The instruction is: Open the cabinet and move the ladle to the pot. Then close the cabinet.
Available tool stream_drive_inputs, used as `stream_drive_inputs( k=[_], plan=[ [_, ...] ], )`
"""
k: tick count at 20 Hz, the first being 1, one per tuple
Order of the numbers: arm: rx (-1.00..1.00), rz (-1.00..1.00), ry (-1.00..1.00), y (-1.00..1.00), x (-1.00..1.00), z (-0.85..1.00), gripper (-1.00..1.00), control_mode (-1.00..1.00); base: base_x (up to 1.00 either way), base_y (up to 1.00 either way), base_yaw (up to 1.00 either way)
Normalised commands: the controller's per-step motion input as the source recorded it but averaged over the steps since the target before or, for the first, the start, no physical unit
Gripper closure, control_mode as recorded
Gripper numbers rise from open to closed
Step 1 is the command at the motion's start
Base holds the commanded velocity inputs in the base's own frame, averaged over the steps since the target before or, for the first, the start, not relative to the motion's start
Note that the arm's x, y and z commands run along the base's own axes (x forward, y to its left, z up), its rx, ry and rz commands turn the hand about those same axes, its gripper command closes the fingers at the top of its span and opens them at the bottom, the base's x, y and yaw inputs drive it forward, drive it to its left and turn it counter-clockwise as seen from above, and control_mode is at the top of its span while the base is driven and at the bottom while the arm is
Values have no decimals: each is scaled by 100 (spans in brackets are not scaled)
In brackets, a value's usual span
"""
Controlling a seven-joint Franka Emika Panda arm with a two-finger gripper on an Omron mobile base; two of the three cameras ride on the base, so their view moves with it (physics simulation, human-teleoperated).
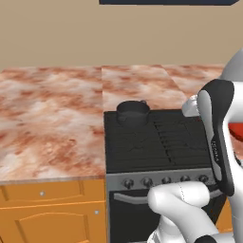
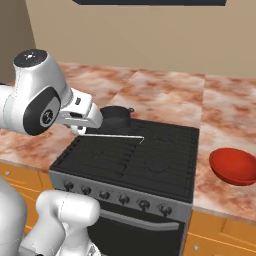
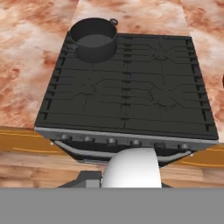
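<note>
Six knobs [image 2: 123, 199] line the front of the stove [image 2: 150, 165]. In front of the stove's middle, the hand [image 2: 80, 130] is clamped narrow on the ladle [image 2: 120, 136], whose thin handle juts level to one side. Farther back, the pot [image 2: 116, 117] stands on the stove's rear-left burner. Right of the stove, a red bowl [image 2: 234, 166] sits on the bench [image 2: 165, 95].

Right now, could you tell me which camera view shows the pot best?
The hand view: the pot shows whole from above, open and empty, on the stove's back burner. The left base view shows it small and side-on; in the right base view the arm partly hides it.
</note>
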Motion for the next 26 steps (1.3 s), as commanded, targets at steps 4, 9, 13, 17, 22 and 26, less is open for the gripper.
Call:
stream_drive_inputs(
  k=[4,9,13,17,22,26],
  plan=[
    [0,0,0,0,0,0,100,100,41,94,-16],
    [0,0,0,0,0,0,100,100,68,40,-15],
    [0,0,0,0,0,0,100,100,78,0,-11],
    [0,0,0,0,0,0,100,100,78,0,-6],
    [0,0,1,0,16,0,100,-100,65,0,-1],
    [0,0,6,-3,94,0,100,-100,0,0,0]
  ],
)
